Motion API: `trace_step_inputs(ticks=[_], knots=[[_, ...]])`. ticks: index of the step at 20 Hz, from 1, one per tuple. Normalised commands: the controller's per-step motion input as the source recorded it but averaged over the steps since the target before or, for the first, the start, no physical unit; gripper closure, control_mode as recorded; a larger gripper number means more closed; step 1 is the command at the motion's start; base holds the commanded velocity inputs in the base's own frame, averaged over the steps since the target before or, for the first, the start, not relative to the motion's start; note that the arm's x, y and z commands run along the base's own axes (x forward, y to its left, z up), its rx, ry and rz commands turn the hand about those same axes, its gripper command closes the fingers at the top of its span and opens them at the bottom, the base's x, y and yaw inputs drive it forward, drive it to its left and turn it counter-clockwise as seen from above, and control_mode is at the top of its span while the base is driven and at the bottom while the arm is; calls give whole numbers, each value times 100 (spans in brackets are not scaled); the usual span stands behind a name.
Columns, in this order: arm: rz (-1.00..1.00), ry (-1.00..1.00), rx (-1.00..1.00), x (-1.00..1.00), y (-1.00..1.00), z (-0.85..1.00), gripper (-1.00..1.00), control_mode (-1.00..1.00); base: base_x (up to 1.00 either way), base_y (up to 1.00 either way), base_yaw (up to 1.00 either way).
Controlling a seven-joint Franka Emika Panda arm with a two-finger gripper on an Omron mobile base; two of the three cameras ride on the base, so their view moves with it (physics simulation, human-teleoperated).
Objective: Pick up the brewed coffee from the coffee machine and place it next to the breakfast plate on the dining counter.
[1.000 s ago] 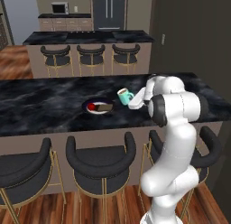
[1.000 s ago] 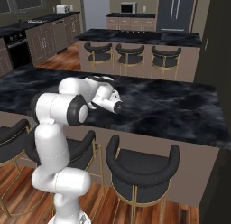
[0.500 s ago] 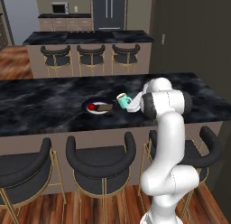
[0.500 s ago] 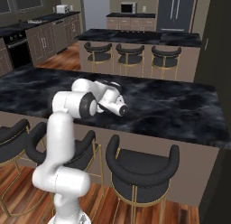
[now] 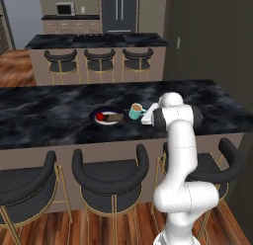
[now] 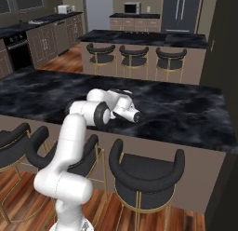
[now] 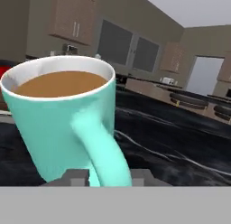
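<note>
Small teal mug (image 5: 137,110) with side handle, brown coffee inside, upright on black white-veined marble worktop (image 5: 49,115), just right of round grey plate (image 5: 106,117) holding a red item and brown piece. Gripper (image 7: 108,177) jaws flank the mug's handle; grip cannot be told.

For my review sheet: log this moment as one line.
stage: placing | mug: upright on counter, right of plate | tool: at mug handle, grip unclear | coffee: unspilled
</note>
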Motion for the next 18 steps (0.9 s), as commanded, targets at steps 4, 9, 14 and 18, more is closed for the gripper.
trace_step_inputs(ticks=[4,9,14,18], knots=[[7,1,0,11,0,-5,-100,-100,0,0,0],[2,0,0,-45,4,64,-100,-100,0,0,0],[0,0,-1,-57,12,75,-100,-100,0,0,0],[0,-10,-4,-93,6,76,-100,-100,0,0,0]])
